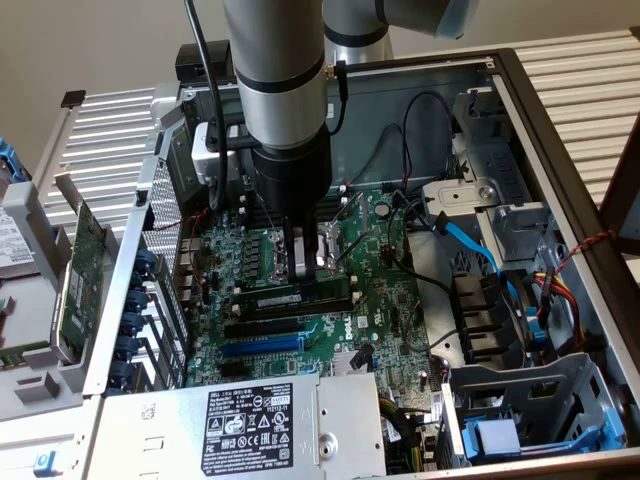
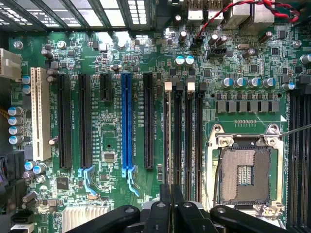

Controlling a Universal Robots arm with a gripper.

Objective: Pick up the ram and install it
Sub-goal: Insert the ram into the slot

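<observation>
Green motherboard (image 2: 112, 131) carried black expansion slots (image 2: 64, 121), one blue slot (image 2: 127, 121) and one cream slot (image 2: 41, 114); the power supply (image 1: 250, 425) was silver with a black label

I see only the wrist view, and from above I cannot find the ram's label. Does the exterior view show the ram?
Observer: Yes. The ram stands on edge on the motherboard, its white label strip facing the exterior camera.
Operator: Where is the gripper relative to it?
Observer: The gripper hangs just beyond the ram, close above the board.
Operator: Is anything outside the case?
Observer: A green expansion card sits outside the case, on the exterior view's left.
</observation>
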